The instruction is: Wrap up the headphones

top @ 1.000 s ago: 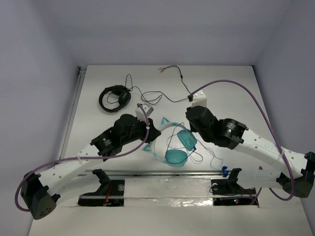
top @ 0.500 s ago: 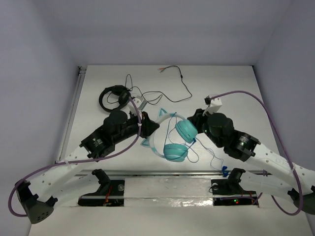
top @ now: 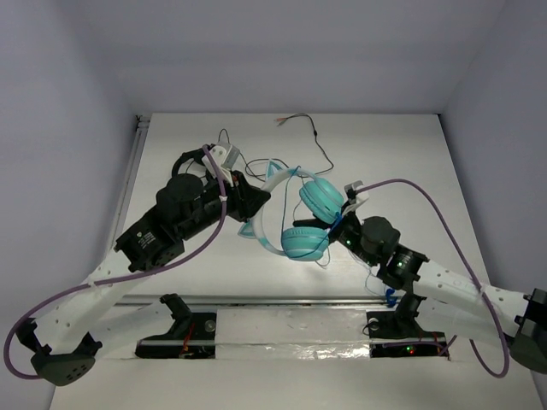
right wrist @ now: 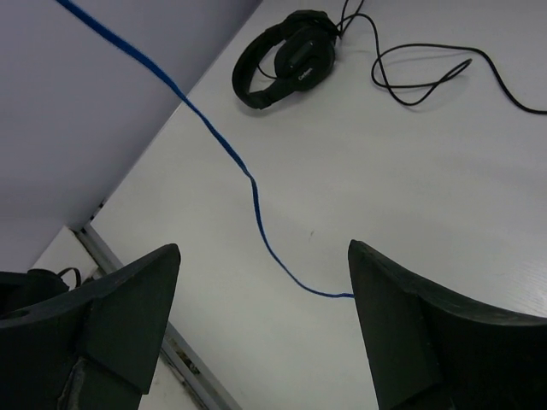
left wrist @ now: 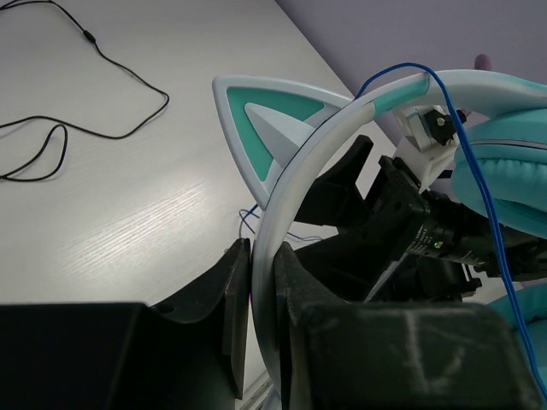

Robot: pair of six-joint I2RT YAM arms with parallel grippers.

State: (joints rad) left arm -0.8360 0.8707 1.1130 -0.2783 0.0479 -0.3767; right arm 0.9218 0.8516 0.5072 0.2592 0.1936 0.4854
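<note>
While your left end effector [left wrist: 261,256] pinches the headband [left wrist: 316,145], the headphones [top: 320,198] hang above the counter [top: 402,171], likely steadied for winding; your right end effector [right wrist: 263,256] gapes empty, blue cable [right wrist: 249,184] just ahead.

Overhead, close left wrist — share headphones [top: 321,198].

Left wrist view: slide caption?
Left gripper clamps the headband of the cat-ear headphones; blue cable drapes over it.

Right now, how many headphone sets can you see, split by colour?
teal headphones: 1
black headphones: 1
Total: 2
</note>
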